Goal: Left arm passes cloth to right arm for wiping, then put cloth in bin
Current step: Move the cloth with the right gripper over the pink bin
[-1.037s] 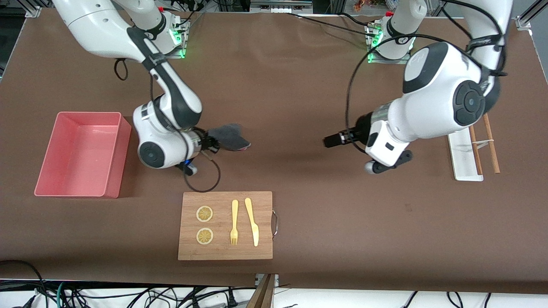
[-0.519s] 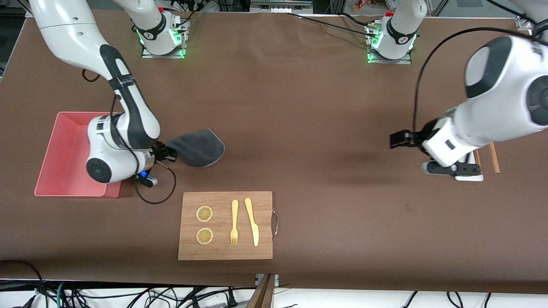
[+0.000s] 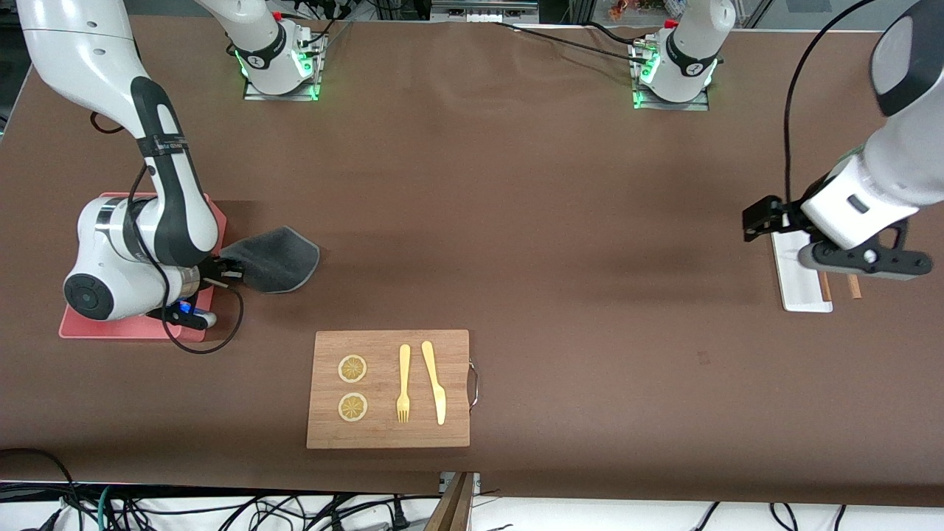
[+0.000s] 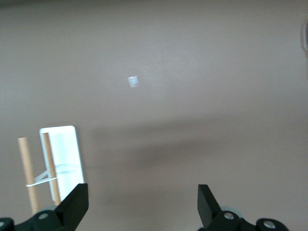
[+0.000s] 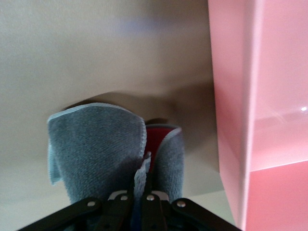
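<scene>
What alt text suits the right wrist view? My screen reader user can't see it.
The right gripper has its fingers shut on a folded grey cloth with a red underside, hanging over the brown table just beside the pink bin.

Front view: high camera facing both robot bases, looking down on the whole table (image 3: 516,221). Left wrist view: looks out past the spread fingers of the left gripper (image 4: 143,204) onto bare tabletop, with the white tray (image 4: 65,159) beside the gripper; the front view shares this tray (image 3: 796,284). Right wrist view: close-up past the right gripper (image 5: 137,197) onto the cloth (image 5: 96,149) pinched in it and the bin (image 5: 260,96) wall alongside, both shared with the front view.
</scene>
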